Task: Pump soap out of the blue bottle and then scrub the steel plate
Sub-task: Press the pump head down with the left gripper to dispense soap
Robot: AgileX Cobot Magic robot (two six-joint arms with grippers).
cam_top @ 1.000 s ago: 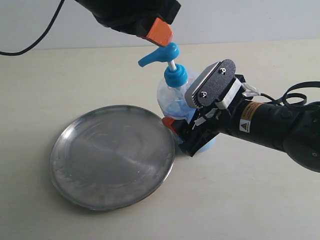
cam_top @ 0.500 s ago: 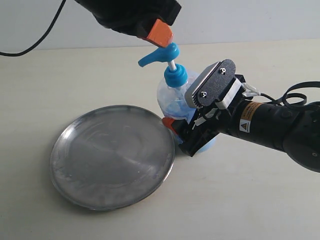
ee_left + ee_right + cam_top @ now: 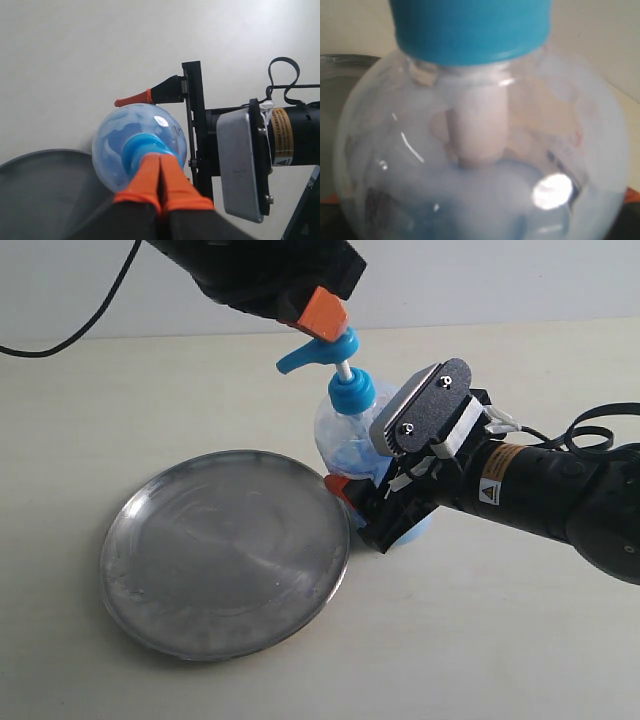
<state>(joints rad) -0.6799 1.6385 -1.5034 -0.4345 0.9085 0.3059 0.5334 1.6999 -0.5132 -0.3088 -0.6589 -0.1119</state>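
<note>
looks like a test lab: bare cream tabletop (image 3: 500, 640), plain wall (image 3: 500, 280).

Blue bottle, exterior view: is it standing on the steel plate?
No, the blue bottle stands on the table, just beside the rim of the steel plate.

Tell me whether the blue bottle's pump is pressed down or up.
Up: bare white stem shows between pump head and collar of the blue bottle.

The black left arm hangs from above, the orange-tipped left gripper (image 3: 323, 312) pinched together and pointing down. The black right arm reaches in low from the side, the right gripper (image 3: 360, 468) clamped wide around the clear blue-capped bottle (image 3: 338, 428).
</note>
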